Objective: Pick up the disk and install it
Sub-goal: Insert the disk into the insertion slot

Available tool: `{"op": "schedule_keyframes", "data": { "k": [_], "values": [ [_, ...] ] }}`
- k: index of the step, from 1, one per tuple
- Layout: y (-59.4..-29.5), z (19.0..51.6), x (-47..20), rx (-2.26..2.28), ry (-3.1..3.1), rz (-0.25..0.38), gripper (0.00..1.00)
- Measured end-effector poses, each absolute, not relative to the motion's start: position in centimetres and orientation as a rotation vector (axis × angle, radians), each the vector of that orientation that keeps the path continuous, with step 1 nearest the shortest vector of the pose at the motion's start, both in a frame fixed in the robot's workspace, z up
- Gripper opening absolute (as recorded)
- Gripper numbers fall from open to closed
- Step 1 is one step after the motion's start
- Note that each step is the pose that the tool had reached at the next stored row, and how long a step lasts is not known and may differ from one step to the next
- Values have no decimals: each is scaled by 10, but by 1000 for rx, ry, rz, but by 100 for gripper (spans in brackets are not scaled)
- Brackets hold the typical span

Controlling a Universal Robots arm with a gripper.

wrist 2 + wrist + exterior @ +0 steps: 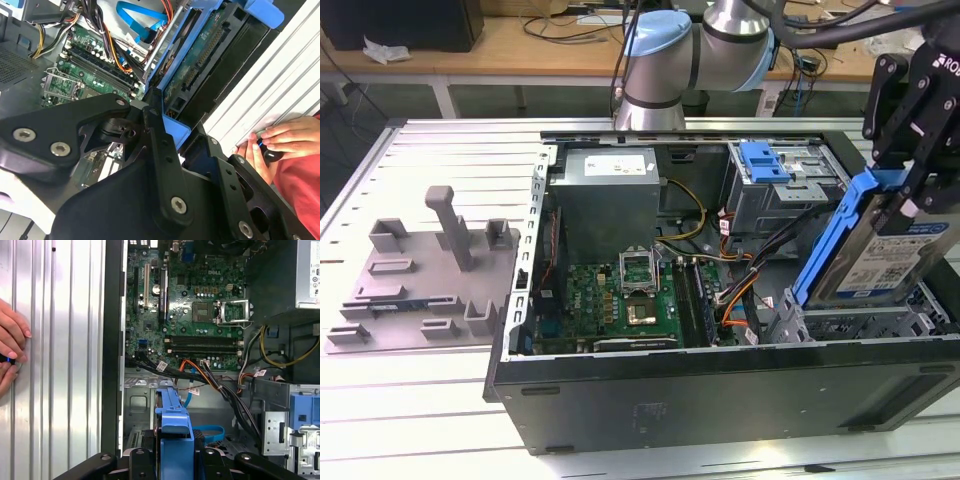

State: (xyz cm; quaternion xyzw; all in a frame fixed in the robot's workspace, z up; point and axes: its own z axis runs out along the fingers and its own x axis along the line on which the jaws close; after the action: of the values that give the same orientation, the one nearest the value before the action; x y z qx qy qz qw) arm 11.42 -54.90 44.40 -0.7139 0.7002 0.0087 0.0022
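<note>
Above the open computer case (720,400), at the exterior view's right: disk (880,255), steeply tilted. Gripper (912,195) opening at its upper end, across the blue carrier (830,245). Judged rigid, dense, shock-sensitive; carrier plastic may flex. Best held by the frame edges.

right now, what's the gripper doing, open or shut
The gripper: jaws opening, letting go of the disk, tilted above the open computer case.
</note>
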Motion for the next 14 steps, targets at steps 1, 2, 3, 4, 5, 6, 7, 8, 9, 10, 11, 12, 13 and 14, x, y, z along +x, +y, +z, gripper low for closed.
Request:
{"op": "schedule_keyframes", "data": {
  "k": [1,2,3,4,5,6,7,8,9,10,11,12,13,14],
  "values": [
    [-549,444,114,-2240,2197,27,37],
    [-549,443,114,-2240,2197,27,37],
    [-549,442,114,-2240,2197,28,37],
    [-549,441,114,-2240,2197,27,37],
    [-549,441,114,-2240,2197,27,37],
    [-549,440,114,-2240,2197,28,37],
    [-549,439,114,-2240,2197,28,37],
    [-549,437,114,-2240,2197,28,37],
    [-549,436,114,-2240,2196,28,37],
    [-549,435,114,-2240,2196,28,37],
    [-549,434,114,-2239,2196,28,37],
    [-549,433,114,-2239,2196,28,37],
    [-549,432,114,-2239,2196,28,37],
    [-549,432,114,-2239,2196,28,37]
  ]
}}
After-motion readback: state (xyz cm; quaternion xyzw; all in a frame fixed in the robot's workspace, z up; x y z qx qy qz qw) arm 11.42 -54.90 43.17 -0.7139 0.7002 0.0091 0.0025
